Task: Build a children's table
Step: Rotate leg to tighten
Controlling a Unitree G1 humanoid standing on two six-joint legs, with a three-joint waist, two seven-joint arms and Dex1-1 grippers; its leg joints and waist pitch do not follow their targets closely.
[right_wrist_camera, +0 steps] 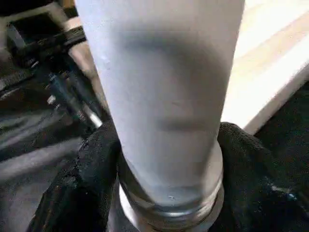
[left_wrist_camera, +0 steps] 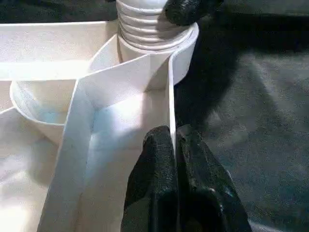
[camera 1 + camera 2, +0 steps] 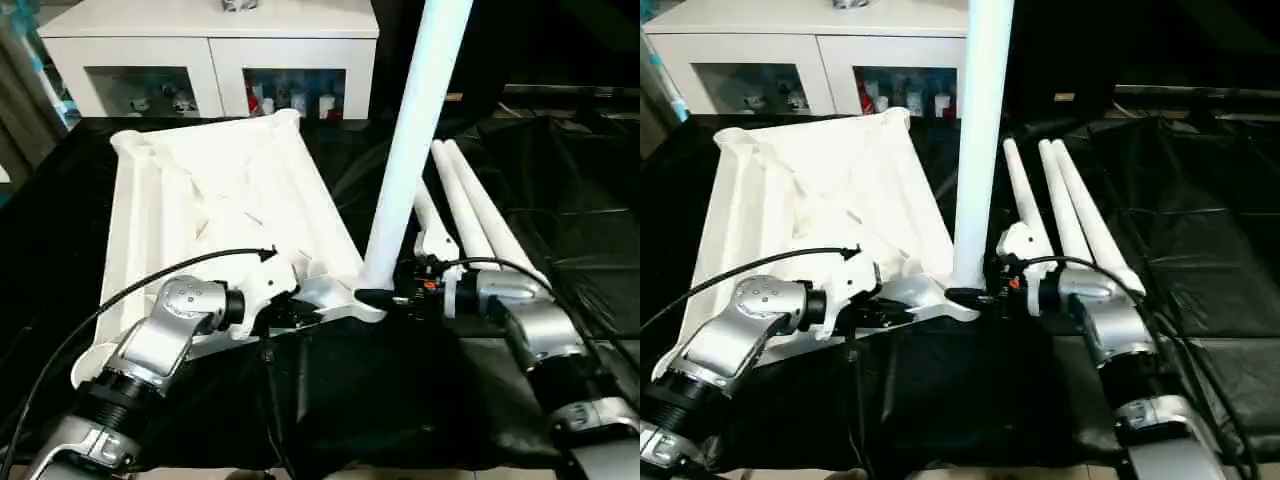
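Note:
The white tabletop [image 3: 200, 190] lies upside down on black cloth, ribs up, slightly tilted. One white leg [image 3: 415, 130] stands upright in the near right corner socket [image 2: 159, 53], its threaded end seated there. My right gripper [image 3: 385, 297] holds the base of this leg, and its fingers [image 1: 91, 164] press against both sides. My left gripper [image 3: 300, 315] is shut on the tabletop's thin rim wall [image 2: 170, 96] just beside that socket. Three more legs [image 3: 470, 210] lie side by side on the cloth to the right.
A white cabinet [image 3: 210, 50] with glass fronts stands behind the tabletop. Wrinkled black cloth [image 3: 580, 200] covers the whole work surface. A black cable [image 3: 150, 280] loops over my left forearm.

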